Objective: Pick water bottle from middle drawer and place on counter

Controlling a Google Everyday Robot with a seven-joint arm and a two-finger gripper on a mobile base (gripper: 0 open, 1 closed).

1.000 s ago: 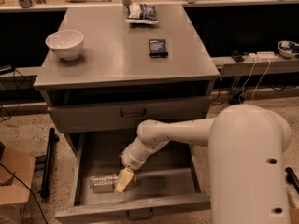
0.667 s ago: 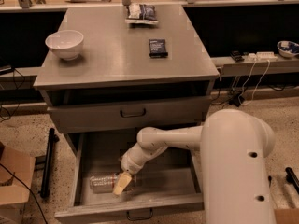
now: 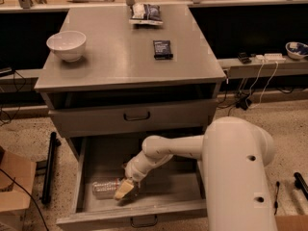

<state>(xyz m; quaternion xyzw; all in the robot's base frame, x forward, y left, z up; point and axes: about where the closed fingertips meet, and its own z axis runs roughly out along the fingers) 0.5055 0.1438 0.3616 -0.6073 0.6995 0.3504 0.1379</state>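
Note:
The water bottle (image 3: pixel 103 188) lies on its side on the floor of the open middle drawer (image 3: pixel 168 179), at its front left. My gripper (image 3: pixel 124 190) reaches down into the drawer and sits at the bottle's right end, touching or nearly touching it. My white arm (image 3: pixel 173 148) stretches from the right across the drawer. The counter (image 3: pixel 120 57) is the grey top of the cabinet above.
On the counter stand a white bowl (image 3: pixel 66 44) at the left, a dark packet (image 3: pixel 162 49) in the middle and a snack bag (image 3: pixel 146 12) at the back. The shut upper drawer front (image 3: pixel 136 115) overhangs the open drawer. A cardboard box (image 3: pixel 14 182) stands at the left.
My gripper has moved slightly down and left, closer onto the bottle's right end. The bottle has not moved.

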